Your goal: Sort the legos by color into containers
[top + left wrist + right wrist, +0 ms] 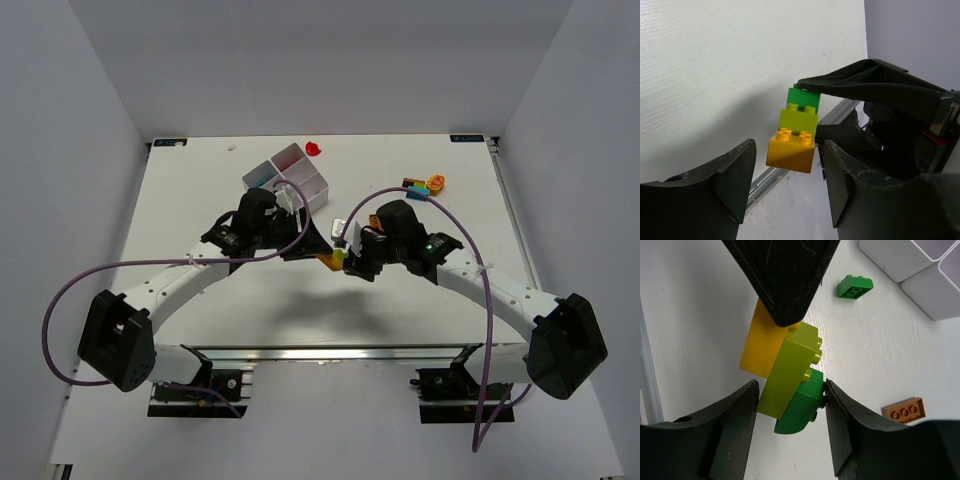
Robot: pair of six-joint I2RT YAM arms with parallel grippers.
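A stack of three legos, green (800, 405) on lime (787, 370) on orange-yellow (757, 345), hangs above the table between both grippers (333, 260). My right gripper (791, 390) is shut on the green and lime end, its fingers touching both sides. My left gripper (788, 150) stands open around the orange-yellow brick (792, 150), with a gap on each side. In the top view the left gripper (318, 248) and right gripper (352, 258) meet tip to tip. The white four-compartment containers (290, 175) stand behind the left gripper.
A loose green brick (854, 287) and a flat orange brick (904, 409) lie on the table below the stack. A red lego (315, 149) sits behind the tray. A cluster of orange, blue and yellow bricks (425, 186) lies at the back right.
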